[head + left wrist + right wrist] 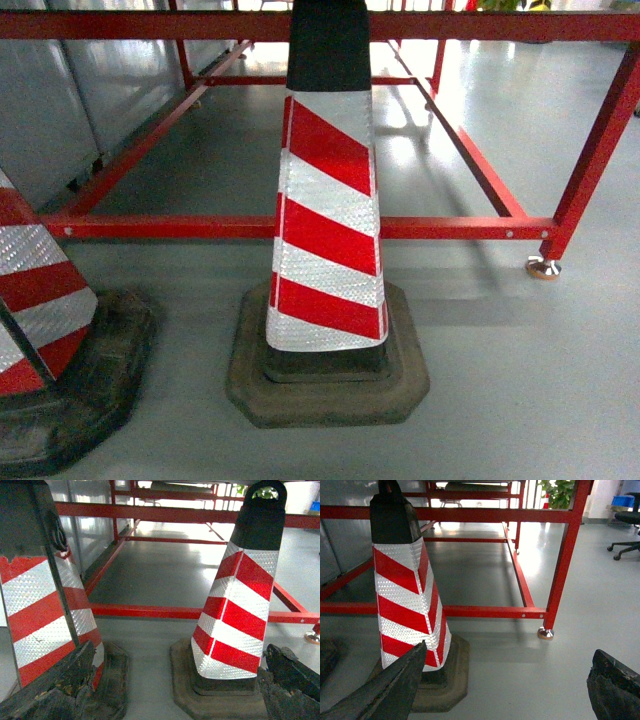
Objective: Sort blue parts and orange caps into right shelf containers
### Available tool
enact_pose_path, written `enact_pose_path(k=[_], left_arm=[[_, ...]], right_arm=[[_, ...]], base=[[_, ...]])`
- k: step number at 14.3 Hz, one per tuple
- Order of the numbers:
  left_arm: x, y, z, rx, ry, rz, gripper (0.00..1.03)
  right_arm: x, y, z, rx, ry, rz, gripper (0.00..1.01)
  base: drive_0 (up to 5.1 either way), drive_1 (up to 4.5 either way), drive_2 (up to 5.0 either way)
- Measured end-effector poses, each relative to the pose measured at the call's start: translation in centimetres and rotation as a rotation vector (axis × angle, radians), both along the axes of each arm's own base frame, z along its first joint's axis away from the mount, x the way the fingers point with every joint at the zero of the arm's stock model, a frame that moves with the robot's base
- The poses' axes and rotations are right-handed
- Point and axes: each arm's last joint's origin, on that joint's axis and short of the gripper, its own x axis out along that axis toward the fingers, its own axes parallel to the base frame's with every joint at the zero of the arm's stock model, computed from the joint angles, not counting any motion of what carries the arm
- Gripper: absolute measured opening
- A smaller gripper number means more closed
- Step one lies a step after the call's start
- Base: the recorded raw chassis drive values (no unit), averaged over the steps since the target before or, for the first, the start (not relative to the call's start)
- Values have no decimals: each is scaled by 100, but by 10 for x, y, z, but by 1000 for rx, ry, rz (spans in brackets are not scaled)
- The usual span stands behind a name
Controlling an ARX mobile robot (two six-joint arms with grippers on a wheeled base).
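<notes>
Neither arm shows up in the head view at all, so only the wrist cams help here. The left gripper (175, 690) has its two worn, scuffed black fingers (55, 690) spread wide apart at the bottom corners, nothing between them. Same deal with the right gripper (505, 690): fingers (390, 690) splayed wide, holding nothing, pointed roughly level and forward.

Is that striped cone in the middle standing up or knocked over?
Upright. The cone sits squarely on its dark base, flat on the floor, its black tip pointing straight up.
</notes>
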Motion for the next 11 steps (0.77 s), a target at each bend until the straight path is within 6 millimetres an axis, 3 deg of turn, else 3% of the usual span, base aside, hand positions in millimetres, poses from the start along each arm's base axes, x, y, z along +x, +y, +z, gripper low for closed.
enact_pose_path(k=[11], left_arm=[[0,0,0,6,-2,0,98]], right_arm=[[0,0,0,0,0,-1,98]], base=[[0,0,0]])
